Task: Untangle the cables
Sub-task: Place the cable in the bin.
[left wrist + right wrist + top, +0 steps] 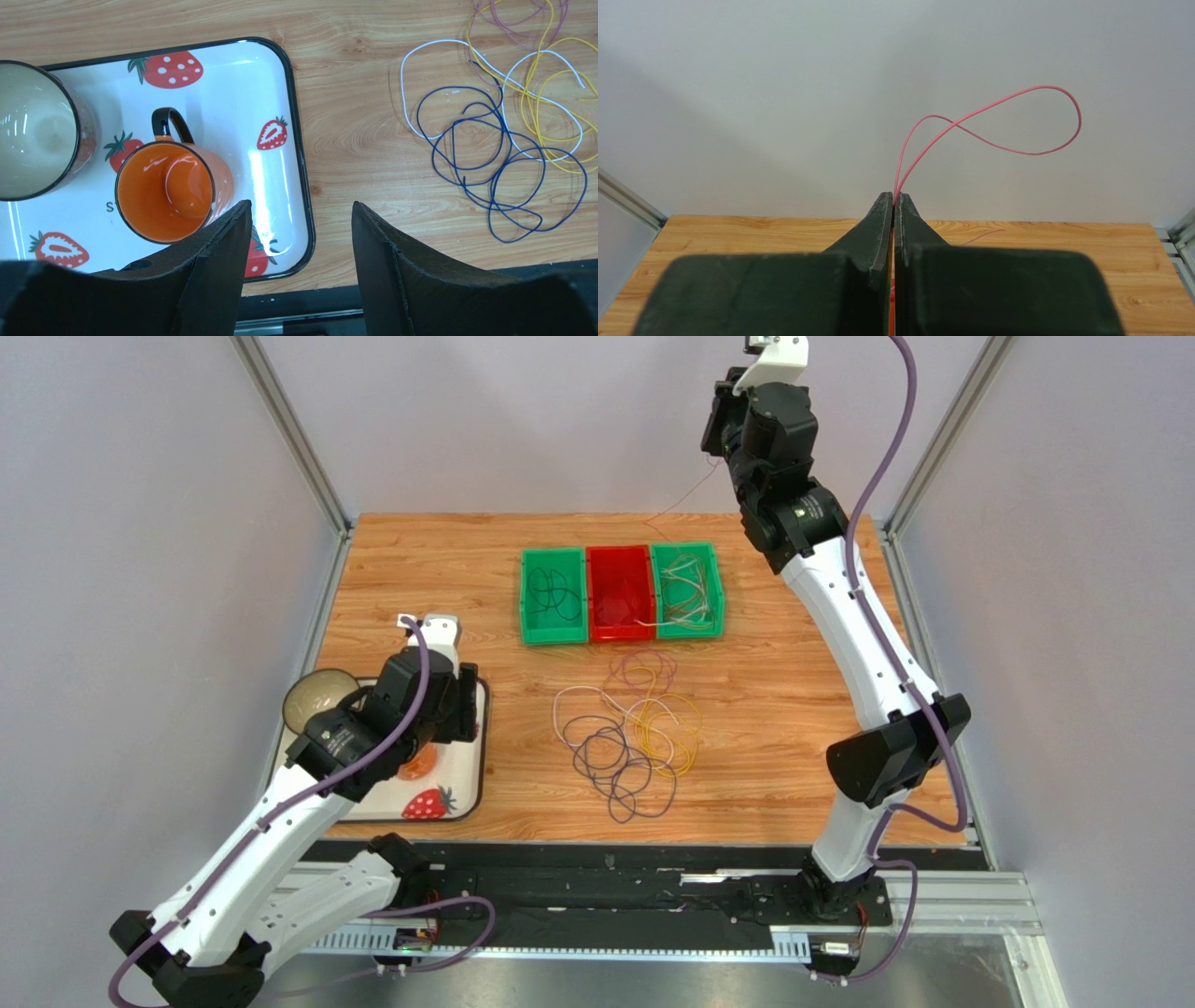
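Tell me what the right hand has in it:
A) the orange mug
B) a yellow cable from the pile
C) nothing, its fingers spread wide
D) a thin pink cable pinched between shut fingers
D: in the right wrist view the right hand is shut, and a thin pink cable rises from between its fingertips and curls into a loop above them.

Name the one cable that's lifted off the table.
The pink cable, pinched in the shut right gripper and looping in the air; the tangled heap lies flat on the table.
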`<action>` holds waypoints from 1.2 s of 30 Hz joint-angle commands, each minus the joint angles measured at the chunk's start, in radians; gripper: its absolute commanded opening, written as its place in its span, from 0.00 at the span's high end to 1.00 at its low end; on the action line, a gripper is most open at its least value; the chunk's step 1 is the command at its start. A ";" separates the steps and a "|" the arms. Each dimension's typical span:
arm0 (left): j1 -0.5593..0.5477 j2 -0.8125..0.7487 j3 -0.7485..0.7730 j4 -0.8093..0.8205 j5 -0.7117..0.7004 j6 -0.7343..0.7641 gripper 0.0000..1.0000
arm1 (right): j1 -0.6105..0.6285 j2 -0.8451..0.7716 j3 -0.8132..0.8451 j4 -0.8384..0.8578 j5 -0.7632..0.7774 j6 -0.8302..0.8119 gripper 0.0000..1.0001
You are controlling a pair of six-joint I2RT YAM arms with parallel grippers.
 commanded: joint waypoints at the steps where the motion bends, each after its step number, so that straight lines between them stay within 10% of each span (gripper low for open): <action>1: -0.001 0.000 0.013 0.014 0.003 0.008 0.37 | -0.011 0.028 0.017 0.019 0.085 0.017 1.00; 36: -0.001 0.034 0.013 0.008 -0.008 0.008 0.39 | -0.111 0.052 -0.342 -0.083 0.288 0.201 1.00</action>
